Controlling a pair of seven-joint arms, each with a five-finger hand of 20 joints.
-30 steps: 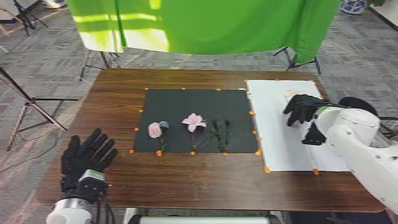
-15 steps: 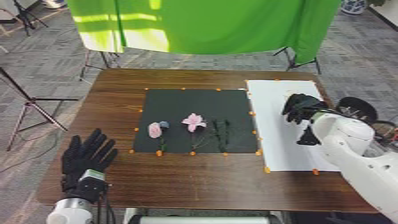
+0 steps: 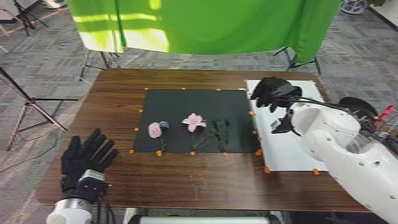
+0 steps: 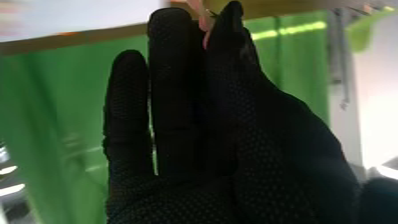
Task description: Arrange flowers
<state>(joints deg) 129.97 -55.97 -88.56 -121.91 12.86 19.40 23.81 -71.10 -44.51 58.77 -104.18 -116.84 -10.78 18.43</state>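
Head view, clock taken from the middle of the black mat (image 3: pixel 178 107) on the table (image 3: pixel 200 187). Lily, pink (image 3: pixel 193 120), sits about at the hub, bloom toward 12, thin stem running to 6. Rose, pink (image 3: pixel 155 131), lies at 8 o'clock on the mat, stem toward 6, with a small grey-blue bloom (image 3: pixel 164 125) just beside its head. Green stems (image 3: pixel 222 136) lie at 4 to 5 o'clock on the mat, side by side, roughly along the 12–6 line. White sheet (image 3: pixel 289 155) is at 3 o'clock, right next to the mat, long side along 12–6. Orange markers (image 3: pixel 267 170) dot the edges of mat and sheet. Right hand (image 3: pixel 274 92) is at 2 o'clock, over the far part of the white sheet near its 9 o'clock edge, arm coming in from 4. In the right wrist view its fingers are nearly straight and close together, tips closed on a slim pink piece (image 4: pixel 207 22) with a bit of green by it; can't tell which part of a flower that is, mostly hidden. Left hand (image 3: pixel 84 156) is at 8 o'clock, off the mat, fingers straight, spread and pointing toward 12, nothing held. Green cloth (image 3: pixel 209 25) hangs at 12, beyond the table.
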